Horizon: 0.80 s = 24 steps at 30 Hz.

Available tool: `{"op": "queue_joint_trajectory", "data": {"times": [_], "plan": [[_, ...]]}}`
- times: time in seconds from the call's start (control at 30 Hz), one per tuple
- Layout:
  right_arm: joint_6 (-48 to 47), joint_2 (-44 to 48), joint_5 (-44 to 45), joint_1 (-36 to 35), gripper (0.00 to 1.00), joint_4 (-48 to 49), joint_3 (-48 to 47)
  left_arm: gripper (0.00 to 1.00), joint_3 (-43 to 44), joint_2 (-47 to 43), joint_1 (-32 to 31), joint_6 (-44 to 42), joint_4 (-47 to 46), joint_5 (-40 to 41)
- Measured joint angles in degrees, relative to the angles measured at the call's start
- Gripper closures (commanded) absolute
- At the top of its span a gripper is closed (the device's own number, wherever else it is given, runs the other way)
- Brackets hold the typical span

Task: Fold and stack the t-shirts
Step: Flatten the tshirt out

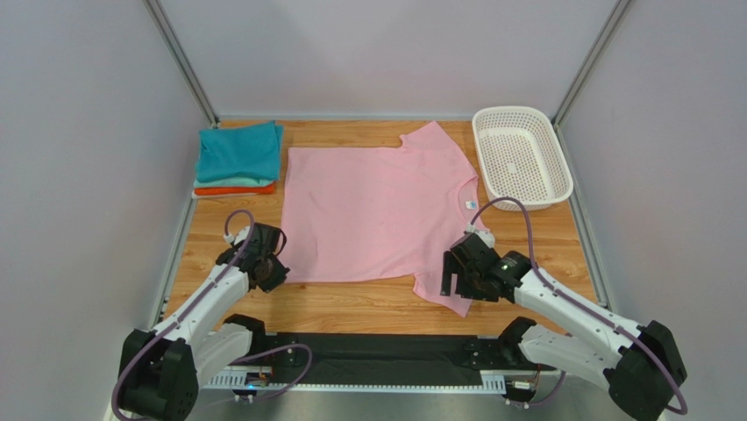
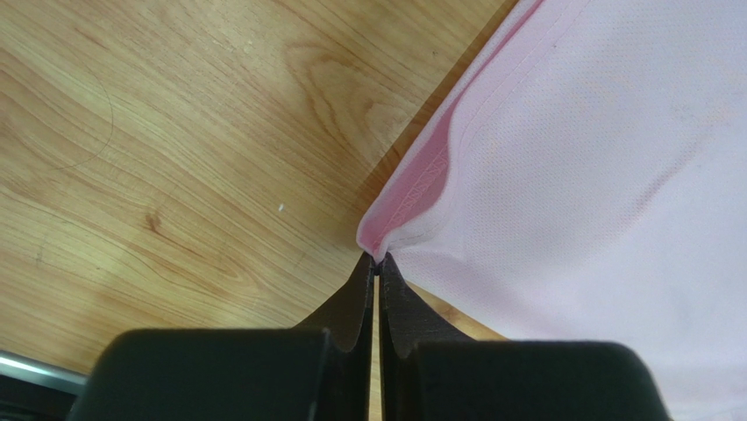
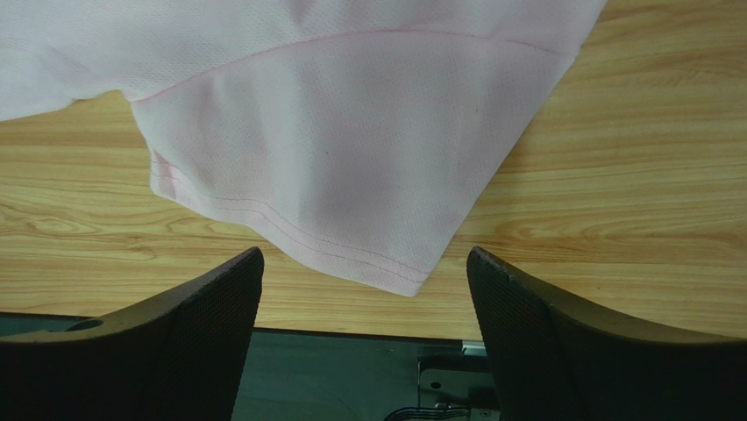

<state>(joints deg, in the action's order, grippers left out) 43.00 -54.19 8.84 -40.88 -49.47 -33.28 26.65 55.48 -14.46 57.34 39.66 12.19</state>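
You are folding the pink t-shirt (image 1: 373,210). It is lying flat mid-table (image 1: 368,303), neck toward the basket (image 1: 521,156), with the folded stack (image 1: 238,156) sitting far left. By my reading, the first fold is not yet begun.

Left arm is reaching low. The left gripper (image 2: 377,263) is pinching the shirt's near hem corner.

Right gripper (image 3: 364,263) is hovering spread wide over the near sleeve (image 3: 351,175), grasping nothing.

Next, likely: closing on the sleeve edge, then lifting both evenly.
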Motion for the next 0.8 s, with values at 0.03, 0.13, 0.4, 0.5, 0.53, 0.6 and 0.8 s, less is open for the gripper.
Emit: {"op": "queue_joint_trajectory", "data": {"times": [0.03,0.13,0.4,0.5,0.53,0.6,0.8], "plan": [[0.6,-0.5,0.3,-0.5,0.14,-0.1,0.2,1.00,-0.2,-0.1,0.0,0.0,0.0,0.0],[2.4,-2.3,1.2,-3.0,0.18,-0.2,0.5,1.00,-0.3,0.0,0.2,-0.3,0.2,0.1],[4.8,-6.2,1.7,-7.4,0.31,1.8,2.5,1.00,-0.5,0.5,0.3,-0.4,0.2,0.1],[5.2,-7.4,2.8,-7.4,0.33,2.9,3.5,1.00,-0.5,0.6,0.3,-0.5,0.2,0.1],[5.2,-7.7,3.2,-7.4,0.37,3.4,3.9,1.00,-0.5,0.6,0.3,-0.5,0.2,0.1],[5.2,-8.4,3.8,-7.4,0.44,3.9,4.2,1.00,-0.5,0.6,0.3,-0.5,0.2,0.1],[5.2,-8.8,4.0,-7.4,0.78,5.2,4.2,1.00,-1.1,0.5,0.3,-0.5,0.2,-0.1]]}}
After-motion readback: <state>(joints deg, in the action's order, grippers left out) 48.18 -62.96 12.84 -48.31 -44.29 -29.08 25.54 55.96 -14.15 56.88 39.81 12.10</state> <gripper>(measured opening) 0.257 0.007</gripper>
